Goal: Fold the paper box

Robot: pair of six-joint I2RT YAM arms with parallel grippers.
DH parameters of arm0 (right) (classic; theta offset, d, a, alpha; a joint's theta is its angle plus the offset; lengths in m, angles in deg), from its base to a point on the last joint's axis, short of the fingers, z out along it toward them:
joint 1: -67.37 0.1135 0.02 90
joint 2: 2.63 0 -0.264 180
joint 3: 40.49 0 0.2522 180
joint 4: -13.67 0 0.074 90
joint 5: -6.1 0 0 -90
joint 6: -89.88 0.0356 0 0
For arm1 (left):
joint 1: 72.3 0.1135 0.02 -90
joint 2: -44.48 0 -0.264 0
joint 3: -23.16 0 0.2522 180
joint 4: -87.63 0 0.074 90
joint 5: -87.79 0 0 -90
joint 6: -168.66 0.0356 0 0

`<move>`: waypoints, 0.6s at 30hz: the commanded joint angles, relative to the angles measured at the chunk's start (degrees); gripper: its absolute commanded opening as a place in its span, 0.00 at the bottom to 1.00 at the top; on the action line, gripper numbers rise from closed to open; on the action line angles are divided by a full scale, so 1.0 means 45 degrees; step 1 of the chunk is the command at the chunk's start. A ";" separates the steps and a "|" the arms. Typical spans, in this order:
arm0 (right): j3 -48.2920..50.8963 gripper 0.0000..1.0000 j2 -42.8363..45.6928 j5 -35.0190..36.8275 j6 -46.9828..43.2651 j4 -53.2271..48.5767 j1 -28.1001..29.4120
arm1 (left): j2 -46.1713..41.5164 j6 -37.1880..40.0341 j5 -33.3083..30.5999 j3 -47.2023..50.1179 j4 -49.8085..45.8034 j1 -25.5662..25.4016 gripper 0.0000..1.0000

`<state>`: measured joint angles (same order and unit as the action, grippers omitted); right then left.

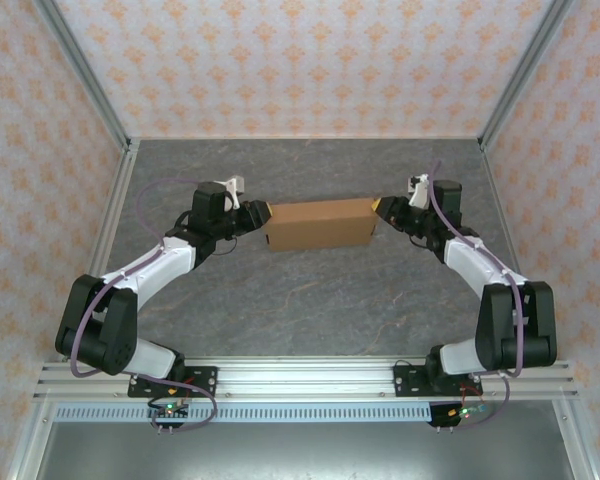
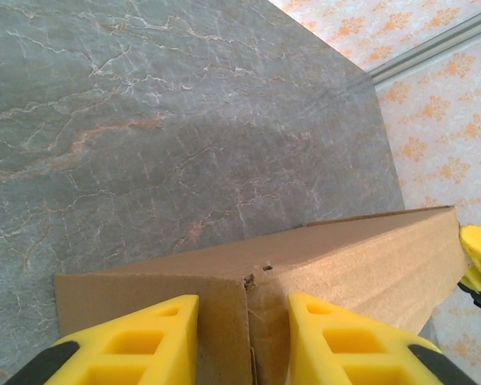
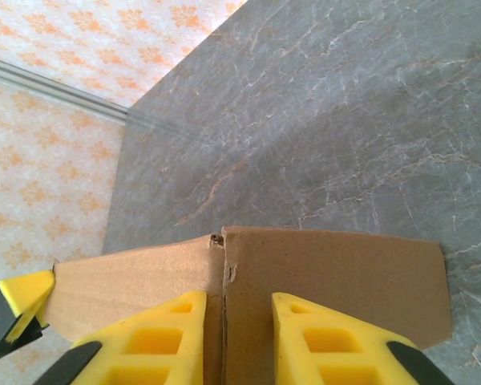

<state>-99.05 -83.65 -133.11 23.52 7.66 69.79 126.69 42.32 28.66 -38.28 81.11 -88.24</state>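
The paper box (image 1: 318, 224) is laid on the table (image 1: 310, 310), between the left gripper (image 1: 260, 213) and the right gripper (image 1: 378, 207). Each end is straddled by narrowly set jaws; whether it is clamped cannot be told.

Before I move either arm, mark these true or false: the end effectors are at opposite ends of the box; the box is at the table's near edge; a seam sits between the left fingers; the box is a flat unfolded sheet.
1. The left end effector and the right end effector are at opposite ends of the paper box. True.
2. The box sits at the near edge of the table. False: it lies well back from that edge, around mid-table.
3. In the left wrist view, a seam in the box's end lies between the yellow fingers. True.
4. The box is a flat unfolded sheet. False: it is a closed rectangular shape.
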 commanded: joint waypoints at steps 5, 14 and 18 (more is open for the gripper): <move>0.0784 0.16 -0.1221 0.0409 0.0409 -0.0451 -0.0107 | 0.0818 0.0323 -0.0633 0.0714 -0.1738 -0.0021 0.29; -0.0880 0.26 -0.0641 0.0385 0.0318 -0.1527 -0.0069 | 0.0574 0.0468 -0.0686 -0.0551 -0.2321 -0.0381 0.35; -0.1427 0.28 -0.0884 0.0213 0.0381 -0.1593 0.0211 | 0.0877 0.0360 -0.0590 -0.1217 -0.2392 -0.0472 0.35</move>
<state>-103.71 -86.25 -133.18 25.40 4.43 69.63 128.42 42.69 27.27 -42.46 76.81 -89.33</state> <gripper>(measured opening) 0.275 0.350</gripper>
